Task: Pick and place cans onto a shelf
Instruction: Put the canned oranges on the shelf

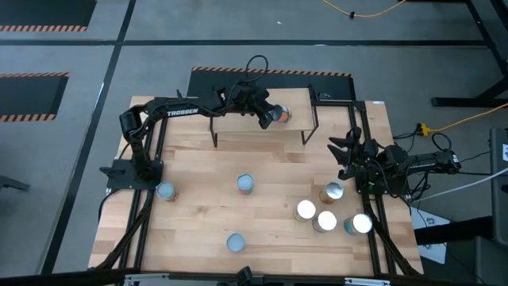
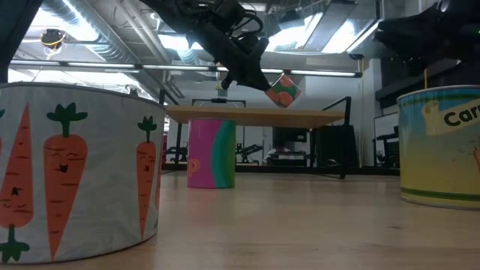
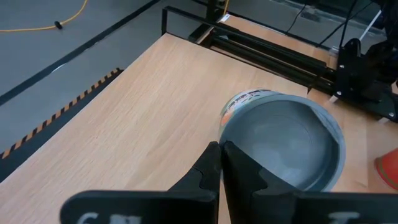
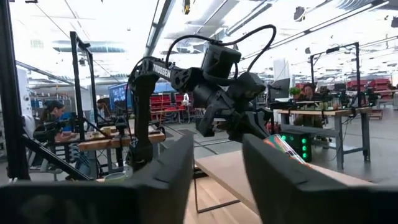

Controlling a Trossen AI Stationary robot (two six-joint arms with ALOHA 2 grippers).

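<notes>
My left gripper (image 1: 268, 116) reaches over the shelf (image 1: 238, 124) at the table's far middle and is shut on an orange and green can (image 1: 280, 116). In the low view the can (image 2: 283, 91) hangs tilted just above the shelf's top board (image 2: 255, 114). The left wrist view shows its grey round end (image 3: 283, 143) beside my fingers (image 3: 208, 168). My right gripper (image 1: 343, 155) waits open and empty at the table's right side, with the left arm in sight between its fingers (image 4: 217, 180). Several other cans stand on their bases on the table. My left gripper holds the can at the edge of its round end (image 3: 231, 146), with the two fingers nearly together there. The near finger (image 3: 245, 177) hides the place of contact. The fingers slant down from the table's left. The can is tilted, clear of the shelf board.
Loose cans stand at the left (image 1: 165, 191), the middle (image 1: 245, 184) and the near middle (image 1: 236, 242), with a cluster at the near right (image 1: 325, 220). A carrot-labelled can (image 2: 75, 172) and another (image 2: 442, 146) fill the low view. A pink and green can (image 2: 210, 152) stands before the shelf.
</notes>
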